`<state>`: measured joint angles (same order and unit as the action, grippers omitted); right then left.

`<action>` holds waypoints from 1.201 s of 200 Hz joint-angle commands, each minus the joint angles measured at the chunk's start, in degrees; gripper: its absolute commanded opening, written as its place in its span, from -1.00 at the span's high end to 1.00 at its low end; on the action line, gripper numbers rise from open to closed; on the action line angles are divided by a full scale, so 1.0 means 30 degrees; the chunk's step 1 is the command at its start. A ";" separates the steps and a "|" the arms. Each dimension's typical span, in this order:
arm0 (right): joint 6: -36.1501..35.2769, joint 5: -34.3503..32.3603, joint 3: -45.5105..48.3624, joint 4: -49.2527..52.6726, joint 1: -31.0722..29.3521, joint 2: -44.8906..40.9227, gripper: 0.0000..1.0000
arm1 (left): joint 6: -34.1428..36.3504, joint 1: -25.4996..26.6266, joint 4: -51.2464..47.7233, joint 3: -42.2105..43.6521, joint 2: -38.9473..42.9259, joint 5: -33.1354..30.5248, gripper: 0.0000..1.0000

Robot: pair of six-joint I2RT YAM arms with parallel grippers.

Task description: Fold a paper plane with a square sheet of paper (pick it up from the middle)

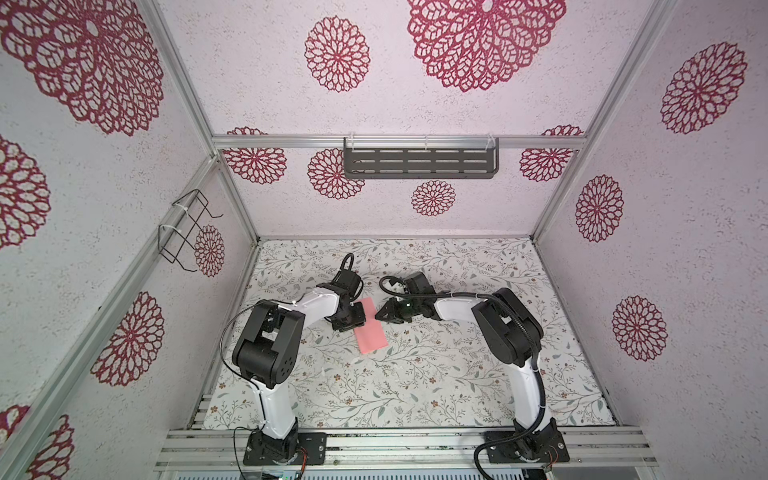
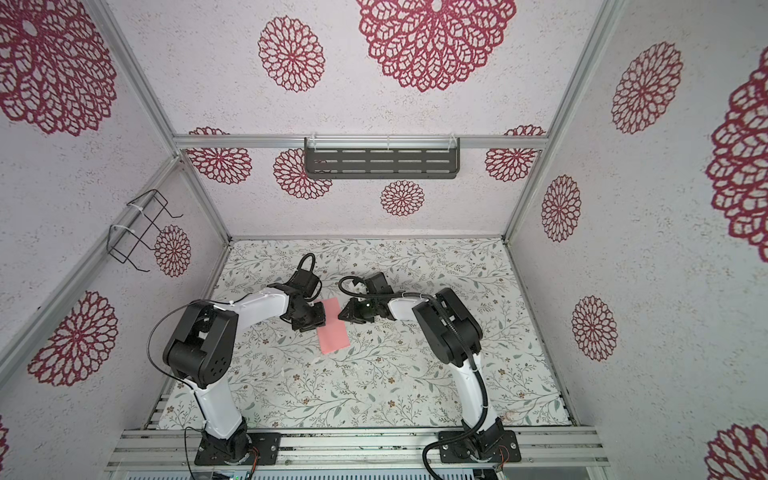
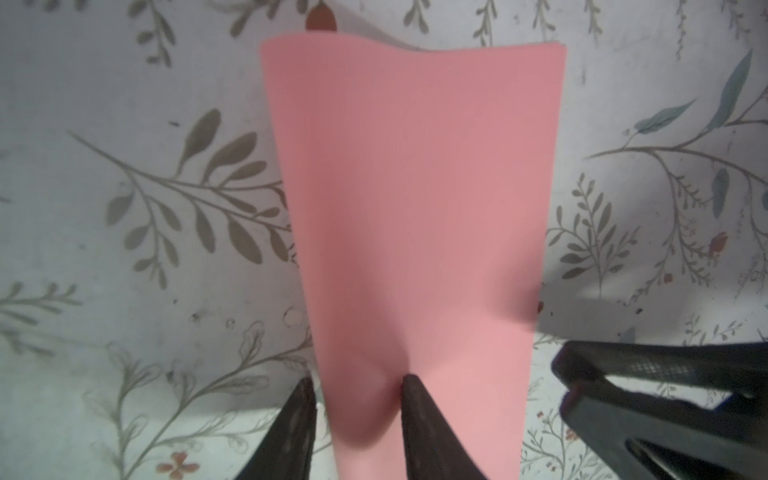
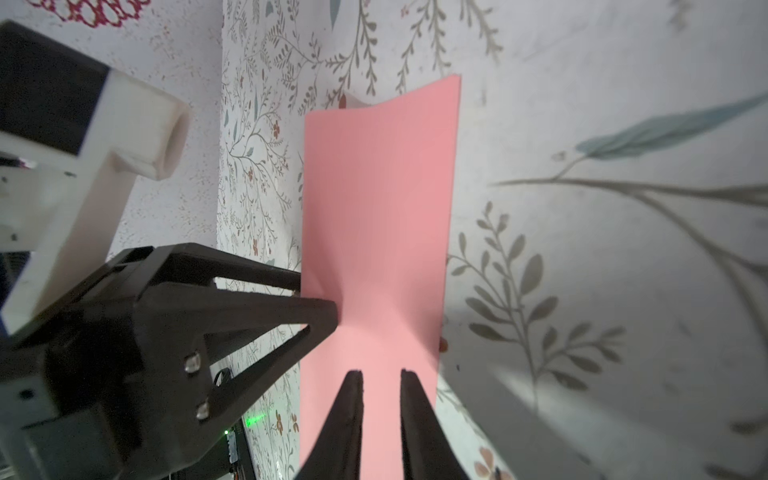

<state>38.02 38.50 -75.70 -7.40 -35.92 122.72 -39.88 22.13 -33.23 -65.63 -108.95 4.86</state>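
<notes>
While the square sheet of paper point(image 1: 371, 328) lay folded double on the table point(image 1: 415, 374), we saw the left gripper point(image 3: 358, 379) half-open astride its edge, the right gripper point(image 4: 382, 372) nearly closed above it, empty.

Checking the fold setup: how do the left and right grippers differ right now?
The left gripper has wider jaws, the right gripper narrower ones. The left gripper straddles an edge of the square sheet of paper, one fingertip denting it; the right gripper sits beside the opposite edge, apparently off it. Both are black and hold nothing.
</notes>
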 commanded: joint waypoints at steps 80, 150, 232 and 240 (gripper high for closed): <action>-0.0368 0.0724 -0.1247 0.0479 -0.0505 -0.0085 0.58 | 0.0197 0.0156 -0.1556 0.1834 -0.3905 -0.0354 0.24; -0.0265 0.0701 -0.1501 0.0796 -0.0653 0.0773 0.59 | 0.0197 0.0162 -0.1600 0.1836 -0.4056 -0.0350 0.24; -0.1326 -0.1342 -0.0334 0.2235 -0.0638 0.1367 0.63 | 0.0116 0.0153 -0.1897 0.1625 -0.3707 -0.0556 0.24; -0.1433 -0.1460 -0.0183 0.2422 -0.0653 0.1425 0.63 | 0.0120 0.0172 -0.1984 0.1412 -0.3463 -0.0439 0.23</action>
<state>36.71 38.54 -78.46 -5.08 -37.67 125.99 -39.59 22.13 -34.52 -66.67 -109.62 4.84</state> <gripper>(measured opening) 0.188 0.382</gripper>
